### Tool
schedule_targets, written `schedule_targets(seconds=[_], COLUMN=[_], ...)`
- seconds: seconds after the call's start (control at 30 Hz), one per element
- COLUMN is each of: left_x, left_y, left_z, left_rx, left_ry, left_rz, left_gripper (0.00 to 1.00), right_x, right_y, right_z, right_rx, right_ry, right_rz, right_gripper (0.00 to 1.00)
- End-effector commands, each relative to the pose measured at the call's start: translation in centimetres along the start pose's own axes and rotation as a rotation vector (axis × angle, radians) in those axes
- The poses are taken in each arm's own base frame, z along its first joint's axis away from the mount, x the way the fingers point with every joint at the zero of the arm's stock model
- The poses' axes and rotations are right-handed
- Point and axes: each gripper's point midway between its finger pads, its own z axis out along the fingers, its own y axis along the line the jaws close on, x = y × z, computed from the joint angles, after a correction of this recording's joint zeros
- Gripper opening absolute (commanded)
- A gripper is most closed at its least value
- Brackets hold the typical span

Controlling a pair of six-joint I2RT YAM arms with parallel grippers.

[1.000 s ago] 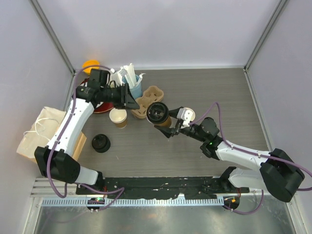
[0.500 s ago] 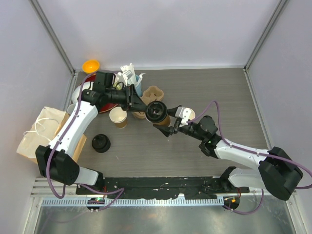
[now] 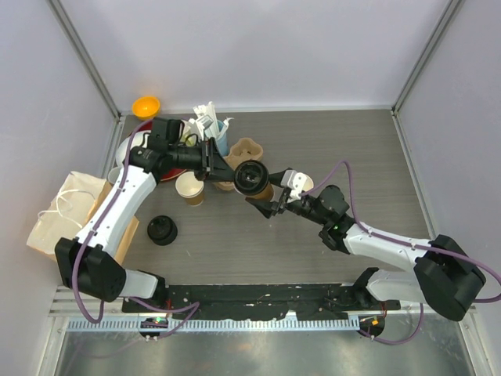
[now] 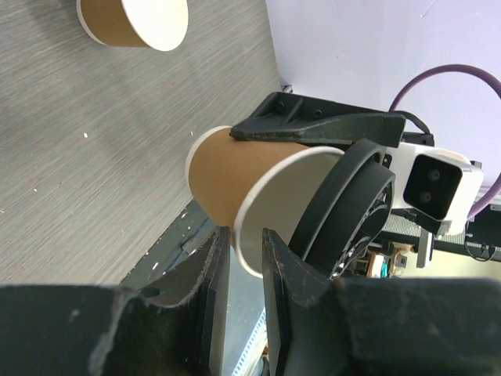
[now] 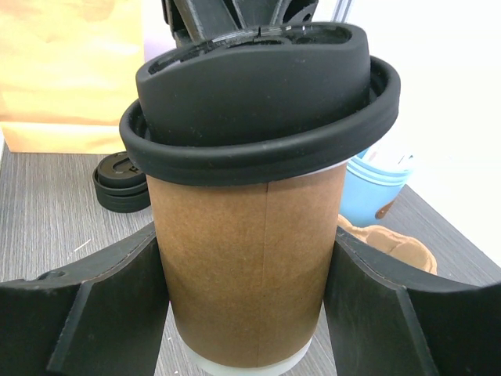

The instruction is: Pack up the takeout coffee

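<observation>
Tabletop (image 3: 352, 157) of grey woodgrain, pale walls (image 3: 258, 55): right gripper (image 3: 262, 190) clasps lidded cup (image 3: 252, 178), left gripper (image 3: 227, 169) narrow.

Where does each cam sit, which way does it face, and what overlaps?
Top external: above and behind the bases, facing down at the table; shows both arms, left gripper, right gripper.
Left wrist: on the left arm, facing past its own fingers at the lidded cup, right wrist camera beyond.
Right wrist: on the right arm, facing between its own fingers at that cup; paper bag, loose lid behind.
Shared: all three see the cup; top and right wrist share the loose lid.
</observation>
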Motion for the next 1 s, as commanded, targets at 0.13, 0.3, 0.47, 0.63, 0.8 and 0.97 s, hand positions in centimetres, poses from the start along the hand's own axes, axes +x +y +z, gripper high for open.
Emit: schedule_targets(seconds=[0.13,0.3,0.47,0.63,0.8,0.97], left_x=[1.0,0.9,0.9,0.7,0.5,0.1], left_y=[-0.6,-0.4,-0.2,-0.5,-0.6,-0.1], left_z=[-0.5,-0.3,-0.2,-0.2,-0.2,-0.1], left_rx=[0.032,0.027,0.022,0.028,0.03,0.003], left_ry=[0.007,0.008,0.011,0.009,0.004,-0.005], left_rz=[0.034,0.034,0.027,0.029,0.013,0.001], left_gripper=[0.27,0.24,0.15,0.0,0.0,0.0], right_x=[-3.2,-3.1,-3.3,-2.8,-2.3,0.0], right_y=[-1.2,-1.2,-1.1,-1.0,-1.2,-1.5], right_z=[1.7,1.6,1.6,1.8,2.1,2.2], right_rx=[0.018,0.019,0.015,0.01,0.011,0.036], right_ry=[-0.099,-0.097,-0.101,-0.09,-0.078,-0.009], right_rz=[-0.049,-0.052,-0.053,-0.042,-0.032,-0.009], right_gripper=[0.66,0.67,0.67,0.67,0.67,0.8])
